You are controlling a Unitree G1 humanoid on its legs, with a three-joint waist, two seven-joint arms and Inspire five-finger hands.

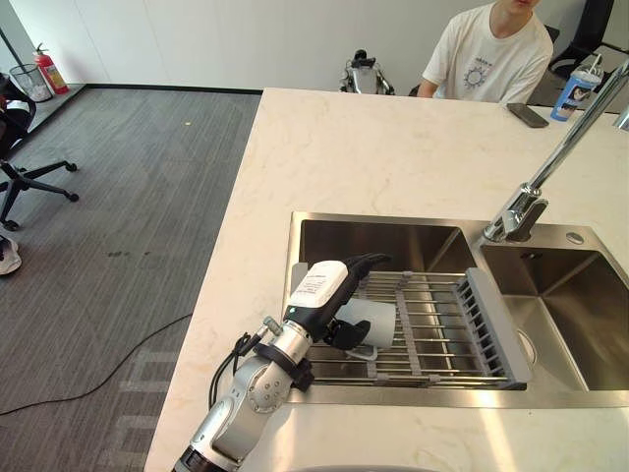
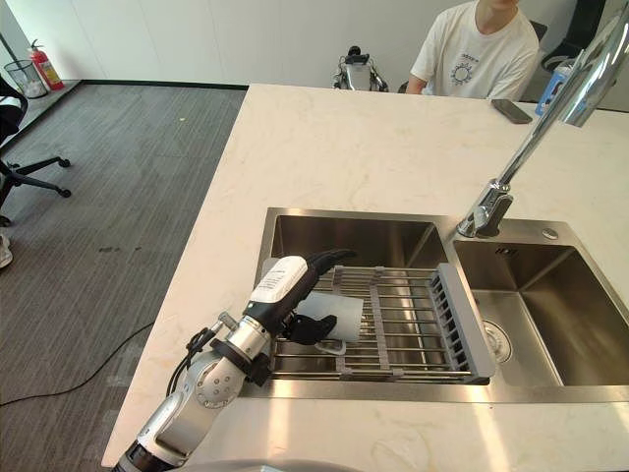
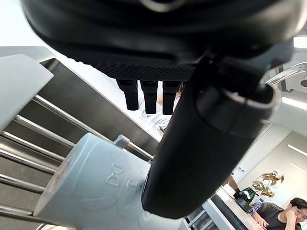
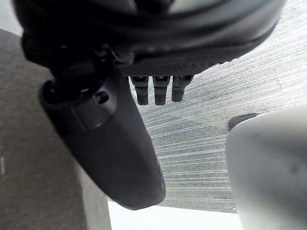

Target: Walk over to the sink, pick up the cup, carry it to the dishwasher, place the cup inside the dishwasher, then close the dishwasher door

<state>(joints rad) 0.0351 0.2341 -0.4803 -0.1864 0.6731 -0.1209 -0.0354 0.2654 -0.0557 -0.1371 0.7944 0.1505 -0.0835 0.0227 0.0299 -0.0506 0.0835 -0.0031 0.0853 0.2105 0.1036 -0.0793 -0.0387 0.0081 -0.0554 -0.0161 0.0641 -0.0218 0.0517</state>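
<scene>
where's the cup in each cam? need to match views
Left eye: pale grey cylindrical cup on its side on the steel-bar sink rack, lower centre.
Right eye: cup left of centre, same rack.
Left wrist: cup by left robot hand, on rack bars.
Right wrist: faces grey carpet.
Shared landmark: rack bars.

Grey carpet floor (image 1: 128, 197), white wall (image 1: 197, 39), office chair (image 1: 35, 176).

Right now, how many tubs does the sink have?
2. The left tub sits under the rack where the cup lies; the right tub is below the tap. None look hidden.
</scene>
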